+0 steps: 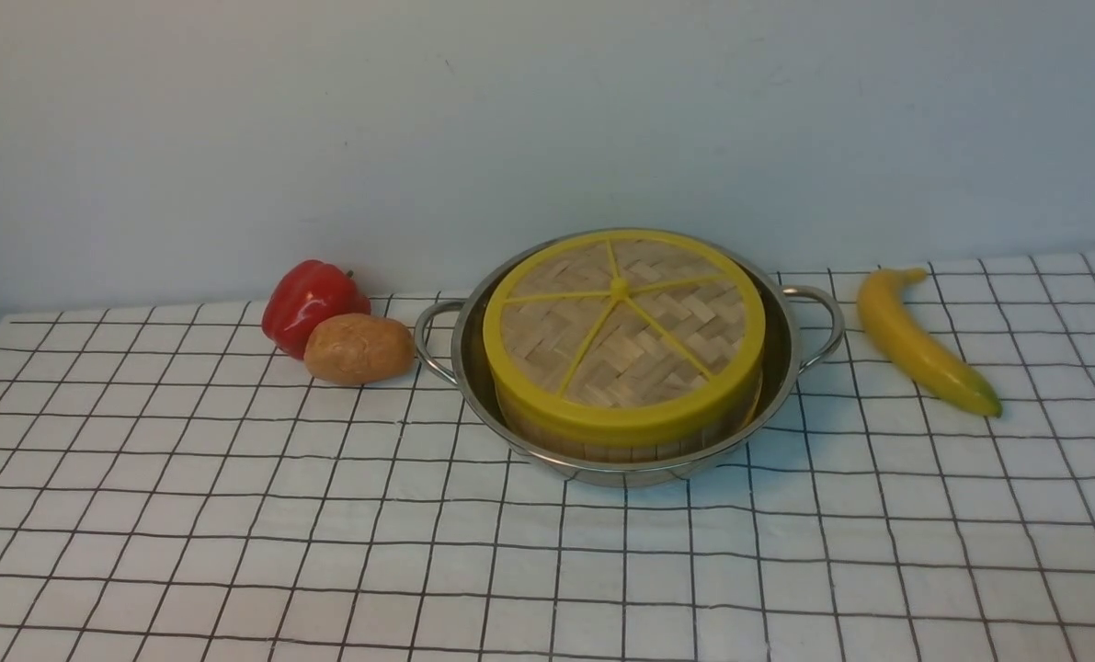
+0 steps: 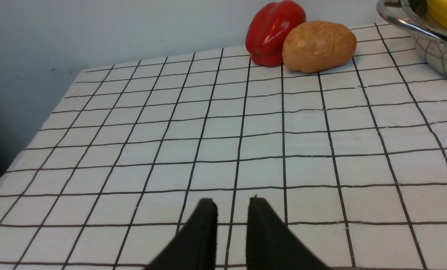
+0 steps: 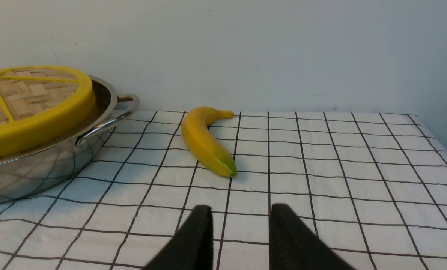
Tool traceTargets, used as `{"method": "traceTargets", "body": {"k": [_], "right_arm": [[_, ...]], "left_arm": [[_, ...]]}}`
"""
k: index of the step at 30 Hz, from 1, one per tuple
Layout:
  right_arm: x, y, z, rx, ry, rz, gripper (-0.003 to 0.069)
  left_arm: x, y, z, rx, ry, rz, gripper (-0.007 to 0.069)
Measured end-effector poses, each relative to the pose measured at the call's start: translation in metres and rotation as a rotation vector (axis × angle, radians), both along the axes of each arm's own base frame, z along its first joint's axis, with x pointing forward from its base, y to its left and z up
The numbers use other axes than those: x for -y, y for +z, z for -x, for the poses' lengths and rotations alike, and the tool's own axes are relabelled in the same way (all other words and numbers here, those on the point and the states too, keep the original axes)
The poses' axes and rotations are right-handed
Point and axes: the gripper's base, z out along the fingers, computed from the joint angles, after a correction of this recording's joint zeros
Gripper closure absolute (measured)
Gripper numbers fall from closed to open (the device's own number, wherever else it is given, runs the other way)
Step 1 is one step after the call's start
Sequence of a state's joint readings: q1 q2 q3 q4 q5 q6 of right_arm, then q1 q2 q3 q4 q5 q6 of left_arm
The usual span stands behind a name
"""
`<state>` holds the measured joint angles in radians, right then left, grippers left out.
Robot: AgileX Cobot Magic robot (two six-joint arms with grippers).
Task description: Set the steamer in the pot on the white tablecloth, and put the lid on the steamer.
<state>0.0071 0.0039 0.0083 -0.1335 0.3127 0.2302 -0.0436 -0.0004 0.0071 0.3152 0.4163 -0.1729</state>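
Bamboo lid [image 1: 622,333] sits on the steamer [image 1: 602,439] inside the pot [image 1: 777,368]; both grippers (left [image 2: 231,204], right [image 3: 240,212]) hang empty, fingers slightly parted, so keep them clear.

Three cameras, all placed around the pot [image 1: 625,368].

My front camera sits raised on my side of the pot, looking forward and down across it to the wall, taking in the whole spread. My left wrist camera rides low over the cloth to the pot's left, catching its handle, part of its rim and a bit of the steamer lid. My right wrist camera is low on the pot's right, facing the wall; the pot's right side [image 3: 58,157] shows there too.
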Motion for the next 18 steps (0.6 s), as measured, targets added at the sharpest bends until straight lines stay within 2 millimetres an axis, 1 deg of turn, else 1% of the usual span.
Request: {"method": "traceTargets", "body": {"k": [18], "right_arm": [[0.0001,-0.0001,0.0000,-0.001,0.000,0.002,0.0419]], "left_arm": [[0.0000,0.0000,0.0000,0.000,0.000,-0.001,0.0475]]}}
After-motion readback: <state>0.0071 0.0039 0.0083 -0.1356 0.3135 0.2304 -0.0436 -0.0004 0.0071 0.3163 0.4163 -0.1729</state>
